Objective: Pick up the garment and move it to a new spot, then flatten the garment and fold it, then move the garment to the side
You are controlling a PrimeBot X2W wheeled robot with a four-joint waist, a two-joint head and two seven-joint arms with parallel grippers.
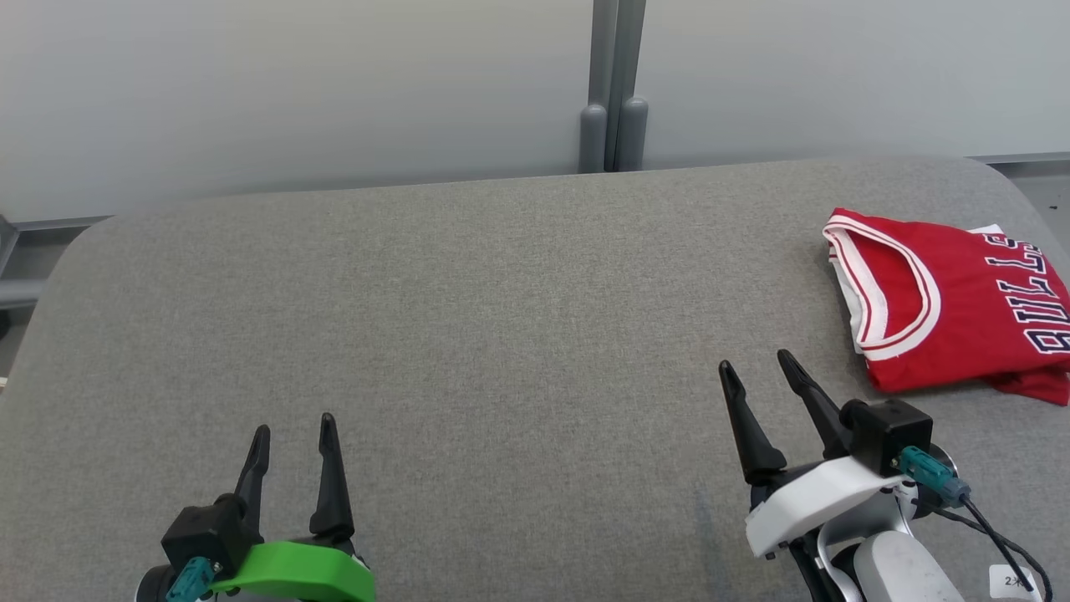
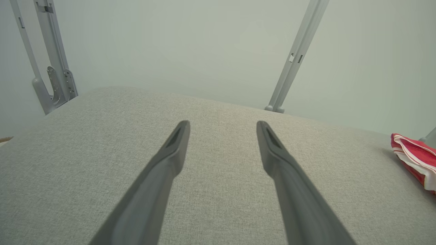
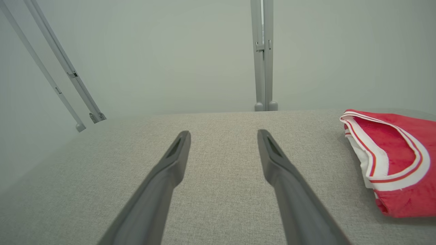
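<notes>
Right gripper (image 1: 756,361) gapes near a folded red, white-trimmed jersey (image 1: 961,318).

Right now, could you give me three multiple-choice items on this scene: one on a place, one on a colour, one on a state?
1. Where on the table does the garment lie?
A. far right side
B. centre
C. left side
2. The garment's main colour?
A. blue
B. red
C. green
3. The left gripper and right gripper are:
A. both open, empty
B. both shut
C. holding the garment
Answers: 1 A, it lies by the right edge; 2 B, red with white trim; 3 A, fingers apart, nothing between.
</notes>
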